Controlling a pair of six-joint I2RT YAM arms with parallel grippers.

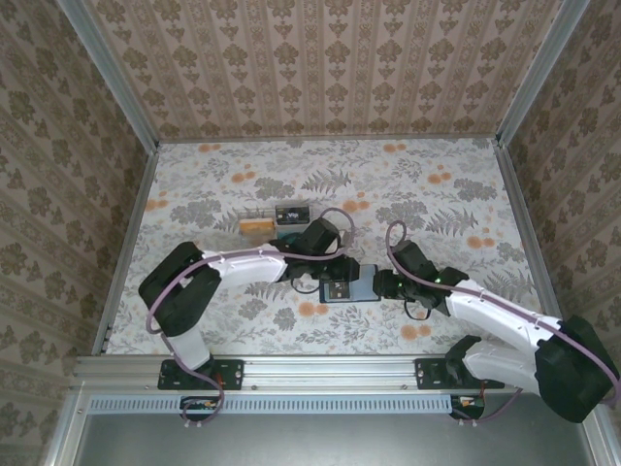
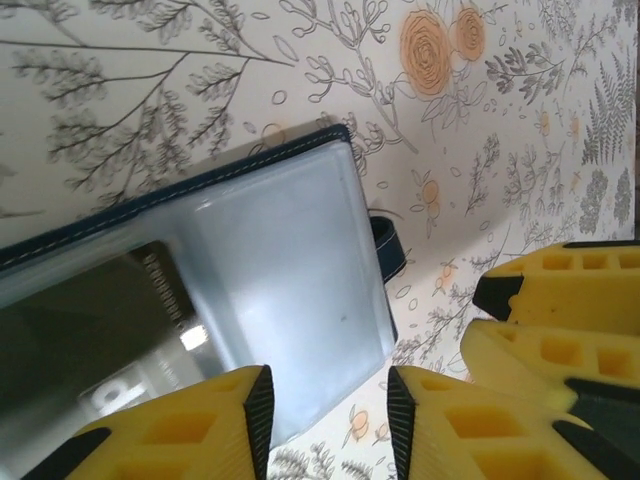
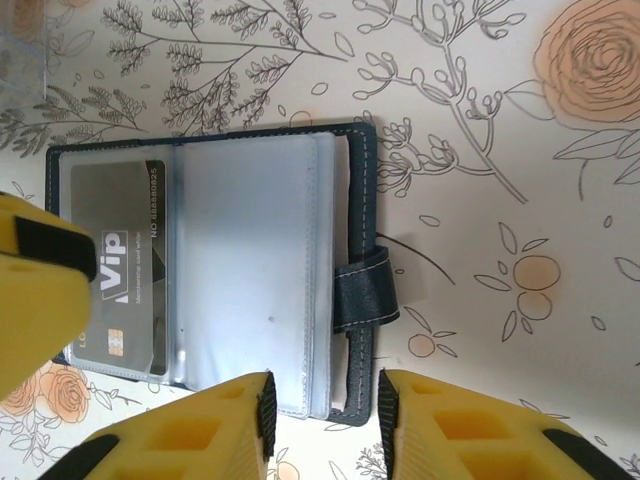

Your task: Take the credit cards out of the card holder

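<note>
**Top external view.** I see the card holder [image 1: 354, 284] lying open on the table [image 1: 437, 194]. The left gripper [image 1: 333, 288] is over its left half and the right gripper [image 1: 380, 284] is at its right edge. A clear box [image 1: 277, 217] stands beyond the holder, apart from it.

**Left wrist view.** The left gripper [image 2: 328, 420] has its jaws at a narrow gap. A corner of the holder's sleeve [image 2: 290, 270] lies in that gap and nothing is clamped.

**Right wrist view.** The right gripper [image 3: 322, 420] is likewise at a narrow gap, over the holder's edge beside the strap [image 3: 365, 290]. I cannot tell whether it touches. A grey credit card [image 3: 120, 270] sits in the holder's far pocket.

**Step in hand.** I judge the holder opened and extraction not yet done. The next move calls for one gripper to pin the holder while the other pinches the card's free edge and slides it out.
</note>
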